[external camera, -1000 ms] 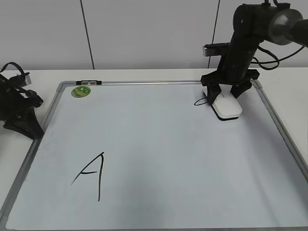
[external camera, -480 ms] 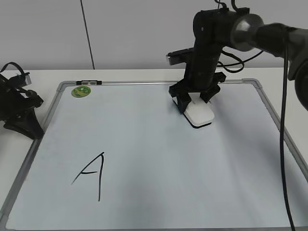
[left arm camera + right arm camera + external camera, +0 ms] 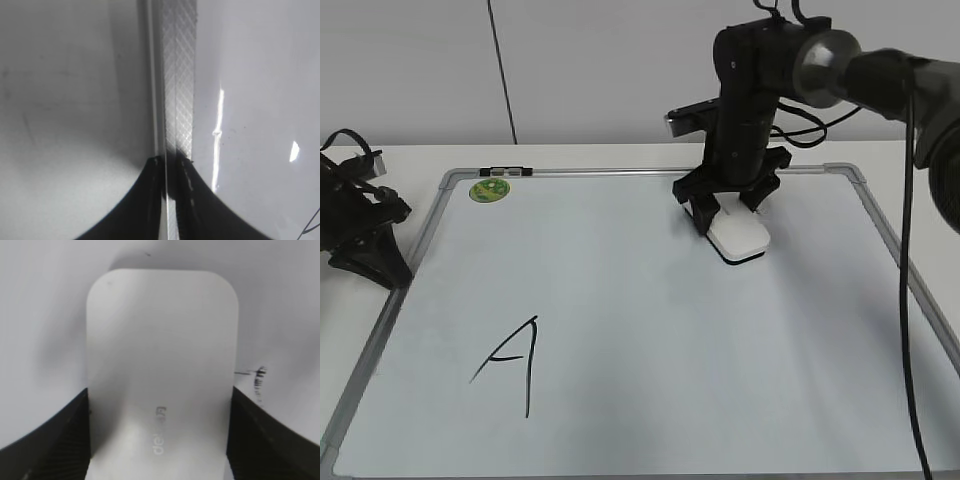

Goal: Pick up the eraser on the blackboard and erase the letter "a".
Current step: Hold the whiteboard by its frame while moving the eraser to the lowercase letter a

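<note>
The white eraser (image 3: 738,236) lies flat on the blackboard (image 3: 650,340), a white board with a grey frame. My right gripper (image 3: 728,210) is shut on the eraser's sides at the board's upper middle. The right wrist view shows the eraser (image 3: 160,355) between the two dark fingers (image 3: 160,405), with grey lettering on top. A few smudged black marker traces (image 3: 257,377) remain just right of it. No whole letter "a" shows in any view. My left gripper (image 3: 370,240) rests off the board's left edge, its jaws (image 3: 170,162) close together over the frame (image 3: 180,75).
A large angular capital "A" (image 3: 510,362) is drawn at the lower left of the board. A round green sticker (image 3: 488,190) and a small black clip (image 3: 505,172) sit at the top left corner. A dark cable (image 3: 905,250) hangs at the right.
My right gripper slid the eraser left from the upper right, over the spot where the small "a" stood, then edged back right. That letter no longer shows in the exterior view.
</note>
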{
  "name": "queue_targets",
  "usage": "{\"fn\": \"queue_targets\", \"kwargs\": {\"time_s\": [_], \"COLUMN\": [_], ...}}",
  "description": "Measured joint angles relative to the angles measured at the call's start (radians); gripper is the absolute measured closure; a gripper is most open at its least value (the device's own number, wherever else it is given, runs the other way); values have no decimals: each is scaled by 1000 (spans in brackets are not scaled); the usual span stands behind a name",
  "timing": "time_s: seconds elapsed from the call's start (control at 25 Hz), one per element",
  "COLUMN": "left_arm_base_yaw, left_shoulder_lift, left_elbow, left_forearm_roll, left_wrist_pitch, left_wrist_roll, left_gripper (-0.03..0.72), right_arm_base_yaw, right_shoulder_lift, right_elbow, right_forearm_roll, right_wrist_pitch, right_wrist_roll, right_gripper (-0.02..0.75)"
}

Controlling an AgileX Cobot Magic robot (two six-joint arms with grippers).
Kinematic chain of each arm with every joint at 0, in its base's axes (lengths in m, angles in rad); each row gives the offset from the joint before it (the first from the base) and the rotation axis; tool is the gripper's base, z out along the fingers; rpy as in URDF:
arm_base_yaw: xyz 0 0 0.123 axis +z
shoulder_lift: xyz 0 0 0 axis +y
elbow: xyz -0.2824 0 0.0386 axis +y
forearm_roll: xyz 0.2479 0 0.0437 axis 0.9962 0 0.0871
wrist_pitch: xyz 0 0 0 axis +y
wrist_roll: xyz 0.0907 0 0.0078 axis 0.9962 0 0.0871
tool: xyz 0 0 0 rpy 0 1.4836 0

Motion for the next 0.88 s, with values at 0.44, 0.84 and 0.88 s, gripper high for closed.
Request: {"fn": "queue_targets", "kwargs": {"time_s": [0.44,0.84,0.88], "left_arm_base_yaw": [0,0,0], "left_shoulder_lift": [0,2,2], "left_elbow": [0,0,0], "left_forearm_roll": [-3,-4,-6], "left_wrist_pitch": [-2,-2,-2], "left_wrist_roll": [0,0,0], "left_gripper": [652,650,650], "right_arm_base_yaw": [-75,-184,-186], "right_shoulder_lift": [1,1,1], "right_elbow": [-5,-7,-7], "right_forearm_roll": [-17,0,5], "right_wrist_pitch": [0,0,0], "right_wrist_roll": [10,16,16], "right_gripper": [206,206,207]}}
